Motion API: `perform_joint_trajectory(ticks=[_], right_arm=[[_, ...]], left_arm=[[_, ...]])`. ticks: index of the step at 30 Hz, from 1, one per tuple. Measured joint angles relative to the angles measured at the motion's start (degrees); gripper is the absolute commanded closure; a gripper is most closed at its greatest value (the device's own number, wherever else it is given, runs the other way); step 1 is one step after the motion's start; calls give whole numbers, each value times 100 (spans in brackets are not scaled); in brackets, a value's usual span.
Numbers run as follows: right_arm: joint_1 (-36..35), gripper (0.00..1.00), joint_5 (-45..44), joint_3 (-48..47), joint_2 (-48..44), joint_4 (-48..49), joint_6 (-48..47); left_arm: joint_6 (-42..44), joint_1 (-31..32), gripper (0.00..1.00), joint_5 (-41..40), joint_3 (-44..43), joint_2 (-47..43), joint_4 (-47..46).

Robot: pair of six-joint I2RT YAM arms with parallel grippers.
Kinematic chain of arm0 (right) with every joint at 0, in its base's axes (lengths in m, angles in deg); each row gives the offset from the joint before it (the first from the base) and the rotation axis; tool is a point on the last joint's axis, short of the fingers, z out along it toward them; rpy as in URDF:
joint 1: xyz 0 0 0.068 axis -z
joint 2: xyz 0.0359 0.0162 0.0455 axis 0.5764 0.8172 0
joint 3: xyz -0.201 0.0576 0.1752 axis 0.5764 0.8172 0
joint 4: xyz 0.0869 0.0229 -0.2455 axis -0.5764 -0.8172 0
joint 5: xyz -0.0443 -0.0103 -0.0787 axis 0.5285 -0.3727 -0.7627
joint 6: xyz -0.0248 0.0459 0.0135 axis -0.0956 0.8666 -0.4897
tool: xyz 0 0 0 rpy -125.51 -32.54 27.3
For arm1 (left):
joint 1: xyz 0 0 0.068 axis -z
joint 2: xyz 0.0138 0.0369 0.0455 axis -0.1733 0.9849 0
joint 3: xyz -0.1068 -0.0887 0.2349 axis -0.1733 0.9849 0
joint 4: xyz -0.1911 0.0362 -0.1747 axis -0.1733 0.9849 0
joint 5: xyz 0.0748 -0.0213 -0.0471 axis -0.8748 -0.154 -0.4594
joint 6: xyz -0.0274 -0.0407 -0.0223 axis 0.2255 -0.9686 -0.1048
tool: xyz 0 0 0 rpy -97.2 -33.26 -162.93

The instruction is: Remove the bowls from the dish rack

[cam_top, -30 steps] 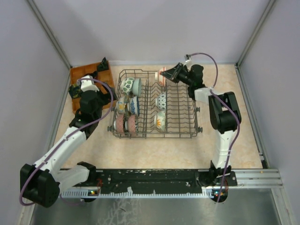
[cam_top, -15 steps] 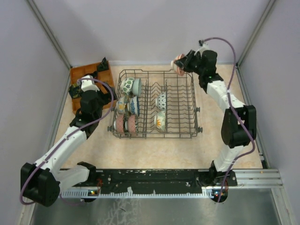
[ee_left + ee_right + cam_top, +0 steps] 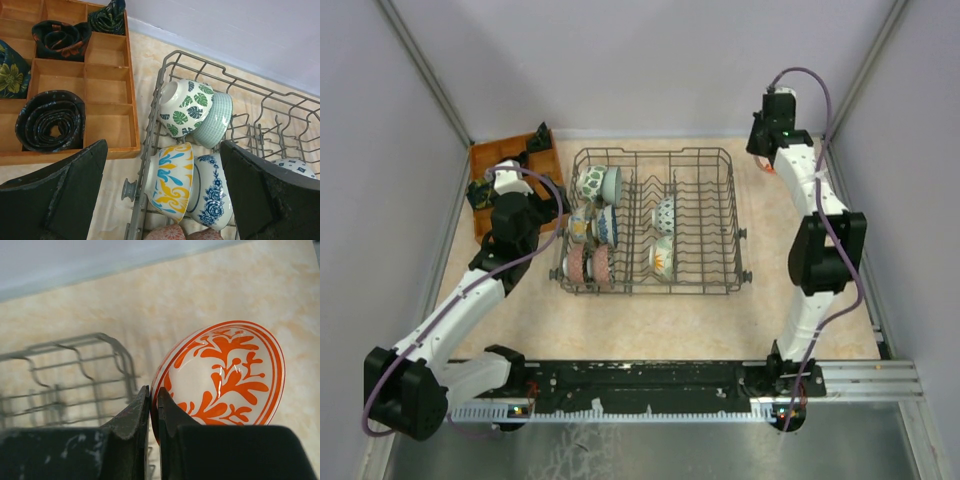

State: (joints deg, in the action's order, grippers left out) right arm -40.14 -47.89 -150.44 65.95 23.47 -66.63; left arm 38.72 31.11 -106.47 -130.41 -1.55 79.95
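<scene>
The right gripper (image 3: 153, 399) is nearly closed, its two fingers pinching the rim of a red-orange bowl (image 3: 225, 375) that tilts on edge, with its branching pattern facing the wrist camera. This bowl is outside the dish rack (image 3: 700, 215), off its far right corner and above the pale table (image 3: 620, 320). It does not touch the surface. The rack's wire corner is just to the bowl's left, and nothing lies between the bowl and the tabletop. The left gripper (image 3: 163, 147) hangs with its jaws spread wide and grips nothing. It is above the rack's left wall, where a green-leaf bowl (image 3: 182, 107) leans against a green-striped bowl (image 3: 216, 120). Nearer the camera, a yellow-and-blue bowl (image 3: 170, 182) stands on edge against a blue-flower bowl (image 3: 210, 192), and the tops of two pink-speckled bowls (image 3: 172, 233) show at the lower edge. Two more bowls (image 3: 664, 235) stand among the tines in the rack's middle row. Just beside the rack's left wall lies an orange-brown compartment tray (image 3: 112, 82) holding rolled dark patterned cloths (image 3: 50, 120), close under the left finger.
</scene>
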Motion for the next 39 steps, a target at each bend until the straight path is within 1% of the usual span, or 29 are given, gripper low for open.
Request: perform_joint_trajectory(ticks=[5,8,11,18,26,31,32,33,36,39], right_arm=[[70,100,-455,-140,769,-608,-269],[68,100,-597,-214,1078,-831,-389],[68,100,-695,-496,1335,-1040,-490],[68,100,-883,-1224,1838,-1082,-645],[74,100,-896,-1567,2343,-1180,-723],[74,100,-887,-1589,2472,-1231,-726],[74,98,-887,-1615,2500,-1244,-726],[74,95,-887,-1648,2533,-1252,-723],[74,80,-872,-1674,2605,-1246,-723],[74,74,-844,-1674,2627,-1250,-726]], left_arm=[[-2,2,1,22,0,0,0],[-2,2,1,24,0,0,2],[-2,2,1,24,0,0,2],[-22,2,1,24,0,0,2],[-48,2,1,24,9,0,2],[-63,2,1,22,22,0,7],[-66,2,1,20,22,0,4],[-68,2,1,22,22,0,4],[-68,2,1,22,22,0,7],[-66,2,1,20,24,0,7]])
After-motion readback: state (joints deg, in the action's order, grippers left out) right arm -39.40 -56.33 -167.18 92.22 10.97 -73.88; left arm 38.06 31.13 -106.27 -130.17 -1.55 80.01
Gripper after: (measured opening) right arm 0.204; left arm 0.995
